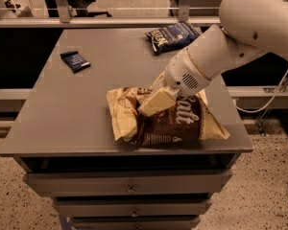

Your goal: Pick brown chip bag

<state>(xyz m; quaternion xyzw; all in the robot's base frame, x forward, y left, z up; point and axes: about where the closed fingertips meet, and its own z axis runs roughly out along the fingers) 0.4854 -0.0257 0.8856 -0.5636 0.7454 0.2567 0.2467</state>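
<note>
The brown chip bag (182, 126) lies on the grey table (62, 119) near its front edge, right of centre. It has a dark brown middle, cream-tan ends and white lettering. My gripper (152, 103) comes down from the upper right on the white arm. It sits on the bag's upper left part and is shut on the bag's crinkled top, which bunches up around it. The arm hides part of the bag's upper right side.
A smaller dark blue chip bag (173, 35) lies at the table's far right. A small flat navy packet (75, 61) lies at the far left. Drawers (129, 183) are below the tabletop. A railing runs behind, and a cable (273, 92) hangs at the right.
</note>
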